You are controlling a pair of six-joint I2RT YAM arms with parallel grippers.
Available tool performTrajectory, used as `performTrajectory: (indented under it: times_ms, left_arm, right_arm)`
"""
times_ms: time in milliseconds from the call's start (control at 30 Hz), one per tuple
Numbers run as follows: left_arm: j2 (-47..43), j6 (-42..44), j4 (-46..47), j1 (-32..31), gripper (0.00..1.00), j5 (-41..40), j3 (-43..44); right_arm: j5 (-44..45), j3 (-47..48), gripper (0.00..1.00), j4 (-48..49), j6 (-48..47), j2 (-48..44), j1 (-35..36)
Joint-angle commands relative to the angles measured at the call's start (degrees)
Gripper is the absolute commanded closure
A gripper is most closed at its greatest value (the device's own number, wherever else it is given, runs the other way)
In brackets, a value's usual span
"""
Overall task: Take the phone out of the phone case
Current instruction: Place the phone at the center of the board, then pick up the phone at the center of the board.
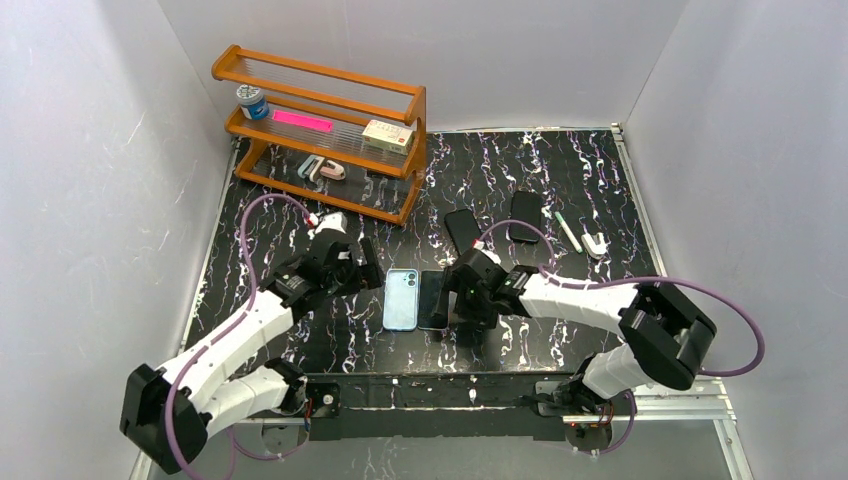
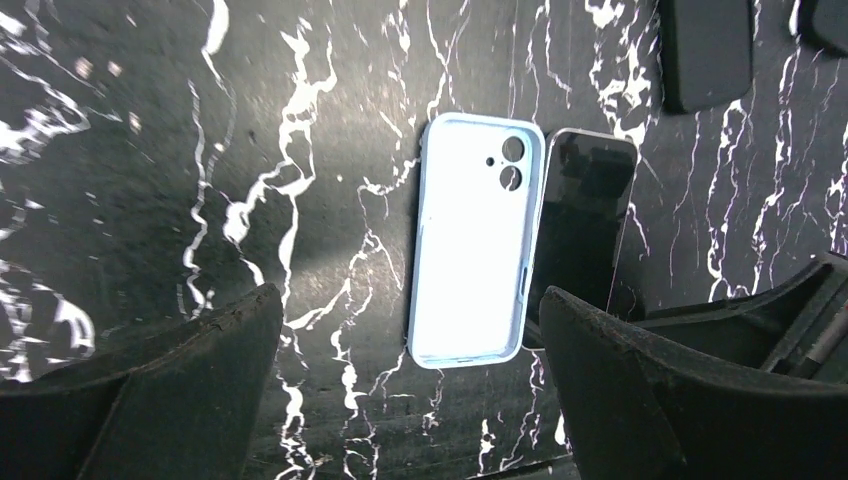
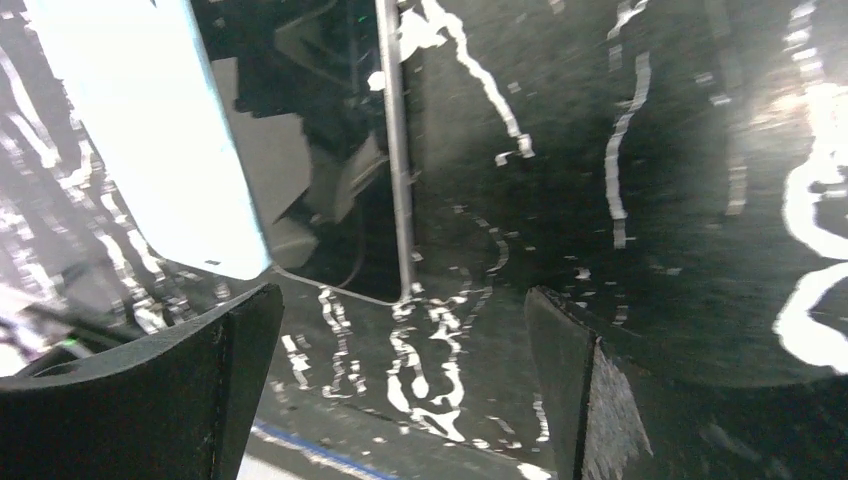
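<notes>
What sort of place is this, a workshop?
Probably a robot test booth: plain white walls box in a marble-patterned table, a left arm and right arm are bolted at its near edge, and a phone case lies out as a prop.

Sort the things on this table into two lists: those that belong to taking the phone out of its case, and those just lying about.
Belongs to the job: light blue phone case, empty; dark phone beside it.

Just lying about: wooden shelf with its tin, pink strip and box; black slab; second black slab; pen; white clip.
</notes>
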Motion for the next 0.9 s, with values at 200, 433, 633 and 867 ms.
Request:
performTrajectory:
  times_ms: [200, 433, 633, 867]
  left_arm:
    - [-4.6, 8.3, -8.7, 1.0, 0.02, -10.9, 7.7]
    - [-5.6, 11.1, -8.9, 2.6, 0.02, -12.3, 10.4]
    - [-4.1, 11.0, -9.0, 4.5, 0.02, -10.6, 11.0]
    - [-3.8, 10.9, -8.8, 7.6, 0.02, -9.2, 10.7]
  right_arm:
    - [18.1, 13.8, 0.01, -13.7, -30.9, 0.3, -8.6]
    - [9.2, 22.2, 0.01, -7.8, -46.1, 7.1, -18.5]
    - [4.7, 29.5, 0.01, -6.8, -50.1, 16.3, -22.1]
    - [0.4, 36.1, 0.01, -6.6, -51.0, 25.2, -23.7]
